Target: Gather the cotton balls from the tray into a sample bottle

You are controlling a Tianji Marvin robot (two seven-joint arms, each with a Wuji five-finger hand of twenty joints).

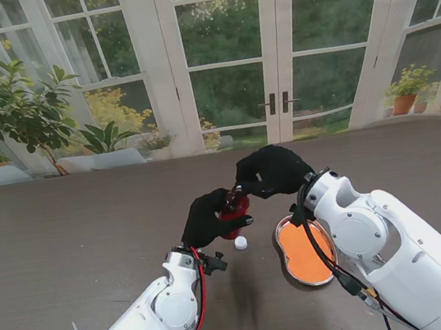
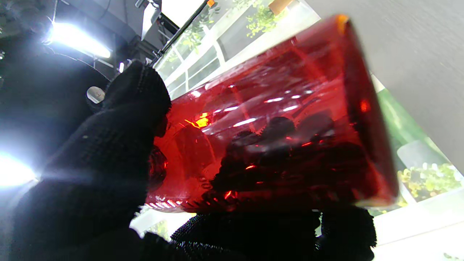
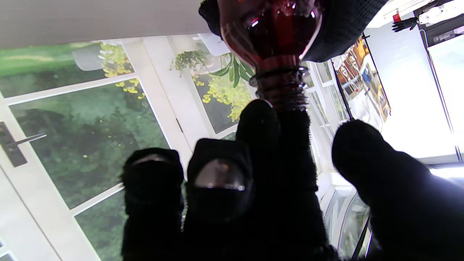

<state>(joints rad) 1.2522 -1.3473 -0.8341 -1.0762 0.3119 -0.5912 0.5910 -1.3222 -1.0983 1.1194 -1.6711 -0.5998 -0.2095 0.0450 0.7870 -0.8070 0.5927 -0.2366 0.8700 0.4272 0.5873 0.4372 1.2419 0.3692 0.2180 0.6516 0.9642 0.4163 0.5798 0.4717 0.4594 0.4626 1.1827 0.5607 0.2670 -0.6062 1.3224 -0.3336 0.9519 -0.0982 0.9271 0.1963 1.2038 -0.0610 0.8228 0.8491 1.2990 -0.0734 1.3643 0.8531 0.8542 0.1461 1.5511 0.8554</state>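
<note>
My left hand is shut on the red see-through sample bottle, holding it tilted above the table with its body across the palm. The bottle's threaded neck carries no cap. My right hand reaches in from the right, and its fingertips press together at the bottle's mouth. Whether they pinch a cotton ball is hidden. The orange oval tray lies near my right forearm, its visible surface bare. A small white round thing lies on the table just nearer to me than the bottle.
The dark brown table stretches wide to the left and far side. My right forearm overhangs the tray's right edge. Glass doors and potted plants stand beyond the table's far edge.
</note>
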